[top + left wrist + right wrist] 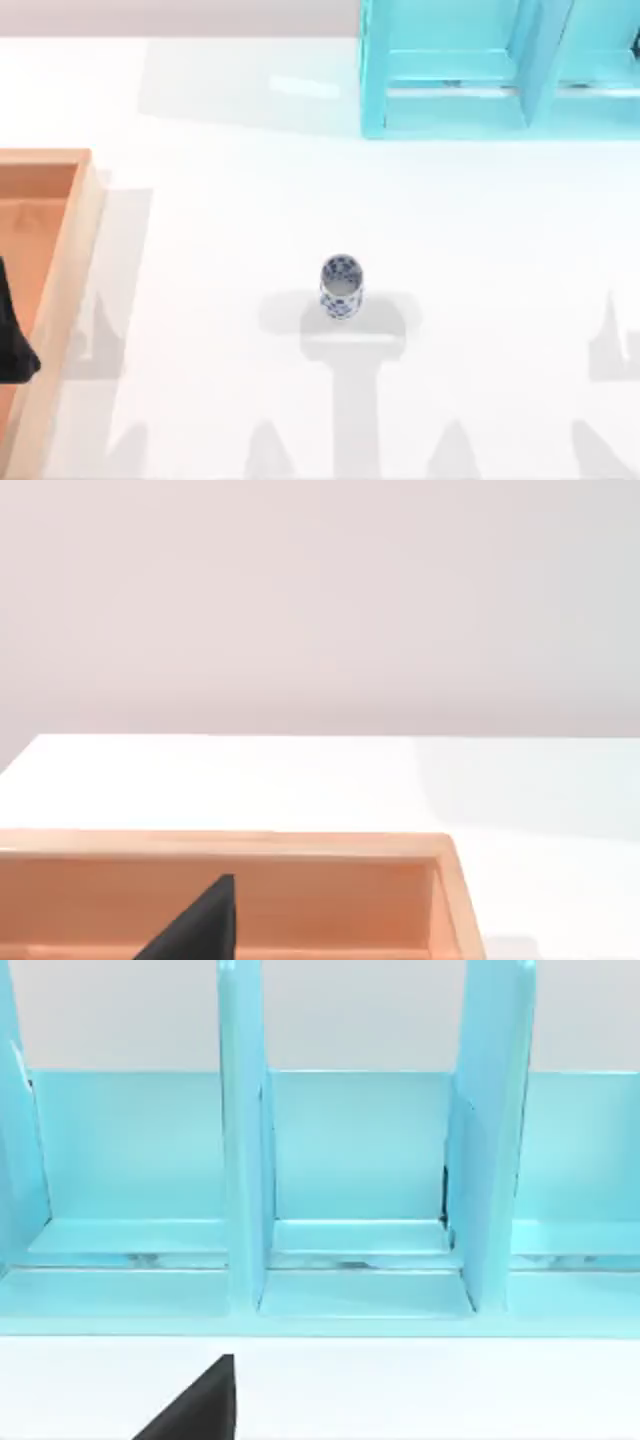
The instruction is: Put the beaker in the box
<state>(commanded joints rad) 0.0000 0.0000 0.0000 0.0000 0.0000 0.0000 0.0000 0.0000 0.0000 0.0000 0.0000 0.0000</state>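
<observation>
The beaker (pixel 340 286) stands upright near the middle of the white table (pixel 230 230), alone and well apart from everything else, its grey inside open to our overhead camera. The box (pixel 62 262) lies at the table's left edge, its tan rim framing an orange-brown floor; nothing sits between it and the beaker.

Our left gripper (pixel 14 340) hangs over the box at the far left of the top view, a dark shape above the box floor. In our left wrist view 1 dark fingertip (pixel 200 925) pokes in against the box's (pixel 300 845) inner wall; we cannot tell how wide that gripper stands.

At the table's far right stands a turquoise shelf frame (pixel 450 70). Our right wrist view faces its upright dividers (pixel 245 1160), with 1 dark finger (pixel 200 1405) over the table; we cannot tell this gripper's spread either.
</observation>
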